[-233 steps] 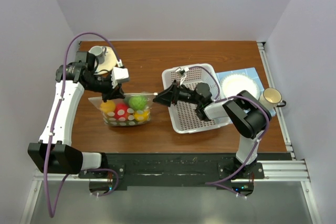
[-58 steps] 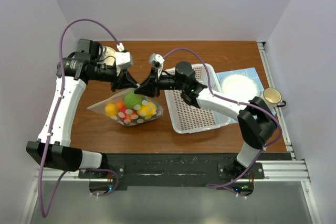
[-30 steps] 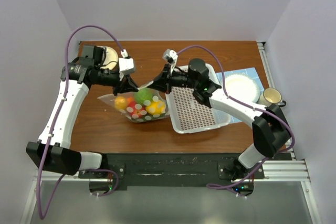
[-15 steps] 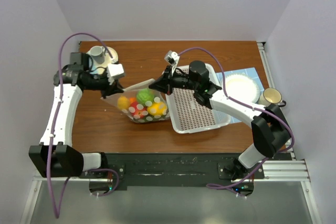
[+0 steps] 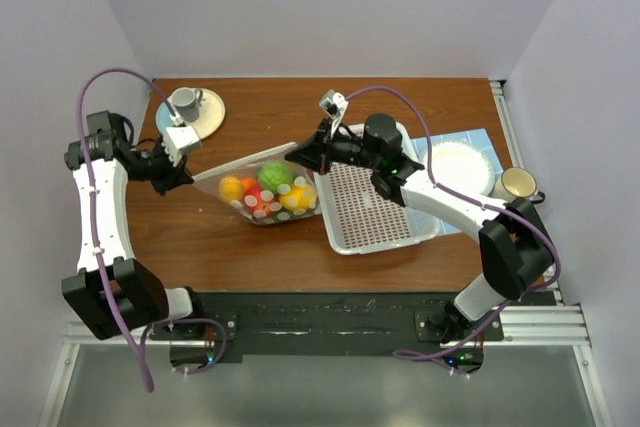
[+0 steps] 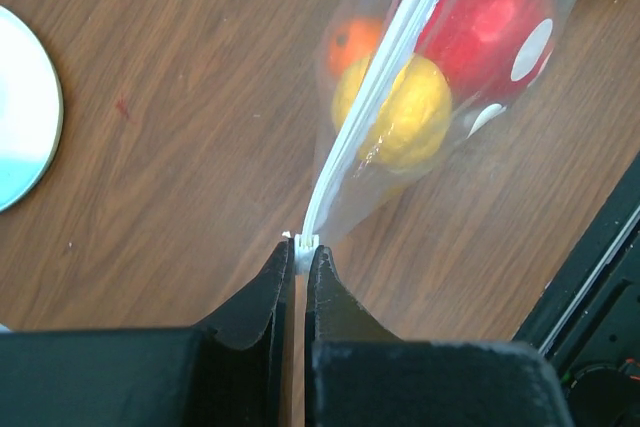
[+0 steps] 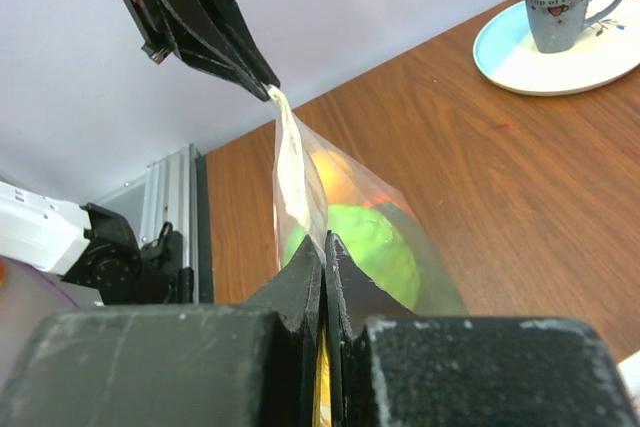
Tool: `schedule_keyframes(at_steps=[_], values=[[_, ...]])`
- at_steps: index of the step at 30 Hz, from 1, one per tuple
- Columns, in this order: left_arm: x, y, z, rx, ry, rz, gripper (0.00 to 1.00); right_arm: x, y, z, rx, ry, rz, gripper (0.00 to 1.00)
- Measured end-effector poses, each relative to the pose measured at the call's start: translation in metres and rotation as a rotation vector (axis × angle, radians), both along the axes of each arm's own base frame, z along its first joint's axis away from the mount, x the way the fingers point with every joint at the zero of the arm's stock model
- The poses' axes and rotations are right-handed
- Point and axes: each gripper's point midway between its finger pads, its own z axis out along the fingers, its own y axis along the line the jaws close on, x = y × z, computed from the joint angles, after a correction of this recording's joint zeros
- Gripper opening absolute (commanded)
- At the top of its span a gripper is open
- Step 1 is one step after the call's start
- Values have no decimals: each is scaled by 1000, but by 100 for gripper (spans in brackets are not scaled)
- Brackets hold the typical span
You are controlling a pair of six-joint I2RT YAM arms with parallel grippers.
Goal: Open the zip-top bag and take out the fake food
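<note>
My left gripper (image 6: 302, 247) had its two fingers pressed together on the white end tab of the zip-top bag (image 5: 265, 187). Only a thin slit showed between them. In the top view this gripper (image 5: 188, 179) was well to the left of the white basket (image 5: 375, 209), with the arm reaching out sideways.

My right gripper (image 7: 322, 247) was also clamped on the bag. It pinched the upper edge at the other end, just beside the basket's left rear corner. Between the two grippers the top edge of the bag was pulled into a straight line.

The bag hung to the left of the basket, with its right end close to the basket's left rim. I could not tell whether its bottom touched the table (image 5: 300, 107).

The fake food (image 5: 262, 190) was inside the bag: a green round one (image 5: 272, 175), a red one (image 6: 490, 22), a yellow lemon (image 6: 405, 122) and an orange (image 6: 350, 42).

I could not tell whether the zip was parted.
</note>
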Motion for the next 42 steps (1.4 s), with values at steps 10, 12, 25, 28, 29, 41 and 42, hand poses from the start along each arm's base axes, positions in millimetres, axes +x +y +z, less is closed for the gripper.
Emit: schedule_keyframes(at_steps=[10,12,25,28,29,41,42], values=[[-9,19,2,-61,15,56,81,6,9,-13,25,54,11,0],[-6,17,10,-74,3,62,91,10,7,-12,40,61,4,0],[34,-70,84,-277,-190,-37,91,-8,21,-10,47,62,63,0],[49,-70,96,-296,-239,-20,89,-16,25,-11,39,58,84,0],[52,-72,97,-301,-246,-21,88,-19,26,-12,35,58,90,0],[37,-77,17,-253,-77,-17,84,-29,26,-15,10,52,106,0],[36,-76,15,-246,-73,-18,84,-29,26,-15,9,50,107,0]])
